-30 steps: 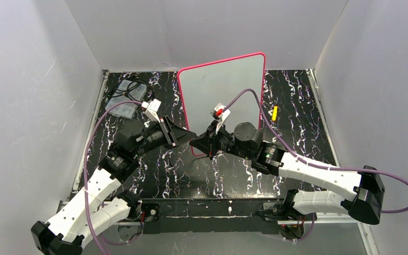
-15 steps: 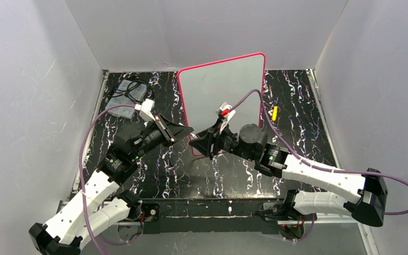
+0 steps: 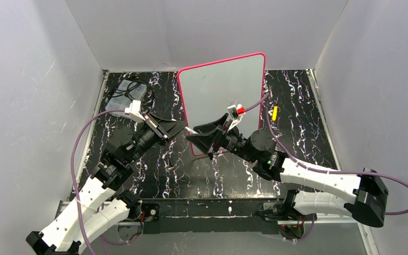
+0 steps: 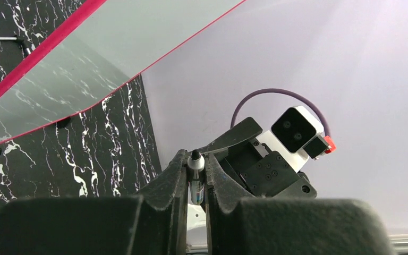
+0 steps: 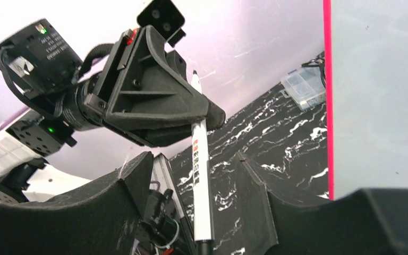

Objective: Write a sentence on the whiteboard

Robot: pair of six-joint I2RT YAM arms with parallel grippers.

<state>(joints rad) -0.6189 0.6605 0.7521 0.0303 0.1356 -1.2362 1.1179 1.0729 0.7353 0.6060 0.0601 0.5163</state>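
Whiteboard: a large upright white board with rounded corners and a thin pink-red frame. It stands on the black, white-veined worktop at 12 o'clock from the arm bases, face toward them, presumably so an arm can reach it.
Sentence: no lettering can be made out on the board in any view, so writing is judged not yet begun.
Marker: a slim white pen with red print and dark ends. It is held in the air before the board's left edge, low down, between the two arms.
Left fingers: clamped on the marker's upper barrel. The long lower part is left free, apparently offered to the other arm.
Right fingers: spread wide, one on each side of the free barrel, with no contact visible. They look placed to take it.
Step in hand: judged a handover of the marker, left to right.
Risk: if the left fingers let go before the right fingers close, the pen would drop.
Other items: a clear plastic box with black cable at 10 o'clock of the board, and a small yellow object at 3 o'clock.
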